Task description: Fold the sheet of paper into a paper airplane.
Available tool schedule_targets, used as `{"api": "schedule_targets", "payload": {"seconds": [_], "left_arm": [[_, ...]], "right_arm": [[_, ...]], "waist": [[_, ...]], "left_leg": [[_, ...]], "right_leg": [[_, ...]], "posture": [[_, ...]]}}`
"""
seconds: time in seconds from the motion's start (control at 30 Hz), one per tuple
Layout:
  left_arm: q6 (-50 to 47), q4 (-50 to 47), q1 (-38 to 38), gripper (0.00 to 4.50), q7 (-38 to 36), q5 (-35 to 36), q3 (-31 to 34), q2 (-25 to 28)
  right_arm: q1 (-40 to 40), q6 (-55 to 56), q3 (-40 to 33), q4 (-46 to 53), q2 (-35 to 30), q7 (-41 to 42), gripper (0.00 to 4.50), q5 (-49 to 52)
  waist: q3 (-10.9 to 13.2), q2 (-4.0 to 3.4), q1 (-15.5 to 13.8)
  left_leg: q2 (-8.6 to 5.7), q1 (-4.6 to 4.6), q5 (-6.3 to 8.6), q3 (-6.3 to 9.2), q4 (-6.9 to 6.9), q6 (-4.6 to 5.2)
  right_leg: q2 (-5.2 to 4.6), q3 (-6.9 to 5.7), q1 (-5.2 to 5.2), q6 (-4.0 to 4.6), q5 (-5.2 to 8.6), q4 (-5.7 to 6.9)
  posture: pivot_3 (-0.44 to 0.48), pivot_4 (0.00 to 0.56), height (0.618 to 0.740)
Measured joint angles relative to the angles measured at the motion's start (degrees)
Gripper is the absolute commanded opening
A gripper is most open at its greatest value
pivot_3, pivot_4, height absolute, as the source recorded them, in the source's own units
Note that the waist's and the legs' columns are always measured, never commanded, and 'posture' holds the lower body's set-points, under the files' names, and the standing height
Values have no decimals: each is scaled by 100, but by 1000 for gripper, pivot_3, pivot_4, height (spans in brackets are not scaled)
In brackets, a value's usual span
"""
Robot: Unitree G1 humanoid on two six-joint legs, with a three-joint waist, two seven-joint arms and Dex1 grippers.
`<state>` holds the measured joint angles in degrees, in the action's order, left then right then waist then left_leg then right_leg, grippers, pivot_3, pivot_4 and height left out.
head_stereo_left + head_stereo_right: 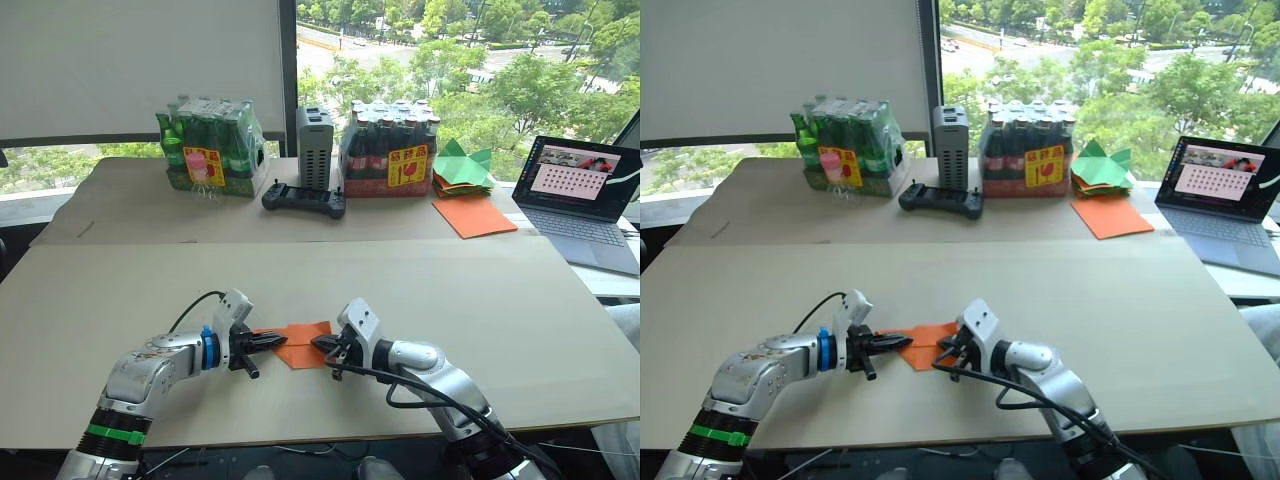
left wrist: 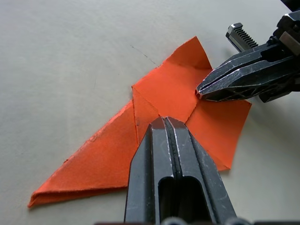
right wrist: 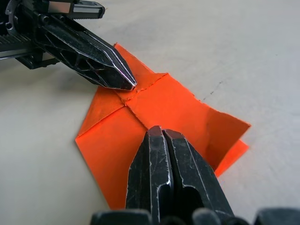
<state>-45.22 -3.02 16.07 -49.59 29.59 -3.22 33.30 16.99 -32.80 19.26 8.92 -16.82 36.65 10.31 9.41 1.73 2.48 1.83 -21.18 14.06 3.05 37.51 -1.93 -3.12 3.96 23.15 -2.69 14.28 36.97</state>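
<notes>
Partly folded sheet of paper (image 1: 302,345) lying flat on the near board of the table (image 1: 480,300), between the two grippers. It forms a pointed orange wedge with overlapping flaps and straight creases; its underside layers are hidden.

Left gripper (image 2: 164,123): fingers pressed together, tips resting on top of the paper near where the creases meet. No paper is visible between the fingers, though the contact point itself is covered by the fingertips.

Right gripper (image 3: 158,132): fingers likewise closed side by side, tips pressing down on the sheet from the opposite side. In the head views both sets of tips overlap the paper, and its middle is plainly visible between them.

Back of the table: two shrink-wrapped packs of bottles (image 1: 212,145), a grey box (image 1: 314,148) standing upright between them, and a black controller (image 1: 304,200) in front. To the right lie a smooth orange sheet (image 1: 474,215) and a stack of green paper shapes (image 1: 462,168); a laptop (image 1: 585,200) is cut off by the frame edge.
</notes>
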Motion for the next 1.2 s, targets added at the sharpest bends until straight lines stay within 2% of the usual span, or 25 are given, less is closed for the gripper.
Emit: {"api": "schedule_targets", "payload": {"seconds": [0.27, 0.5, 0.9, 1.2], "left_arm": [[0, 3, -1, 0, -12, 0, -5, 2], [-190, -6, 114, 0, 48, -1, -41, -56], [-843, -569, 243, 0, 375, 77, -283, -451], [-852, -596, 202, 0, 394, 80, -345, -346]], "right_arm": [[-141, -32, -63, 283, -346, -60, 26, -56], [-150, 565, 274, 328, -641, -32, 26, -555], [-155, 861, 393, 288, -624, 38, 26, -829], [-152, 886, 382, 253, -568, 59, 26, -857]], "waist": [[-1, -1, -1], [-4, -4, -4], [-3, -2, 20], [-2, -1, 33]], "left_leg": [[0, 2, 0, -1, -9, 0], [0, 2, 0, -2, -14, 0], [1, -1, 0, -1, -26, 0], [2, 0, 0, -1, -28, 0]], "right_leg": [[0, 0, -2, -2, 1, -8], [0, 0, -4, -4, 2, -18], [1, 0, 1, -3, 2, -23], [3, 1, 4, -1, 2, -22]], "posture": [[0, 150, 740], [0, 150, 740], [0, 150, 740], [0, 150, 740]]}}
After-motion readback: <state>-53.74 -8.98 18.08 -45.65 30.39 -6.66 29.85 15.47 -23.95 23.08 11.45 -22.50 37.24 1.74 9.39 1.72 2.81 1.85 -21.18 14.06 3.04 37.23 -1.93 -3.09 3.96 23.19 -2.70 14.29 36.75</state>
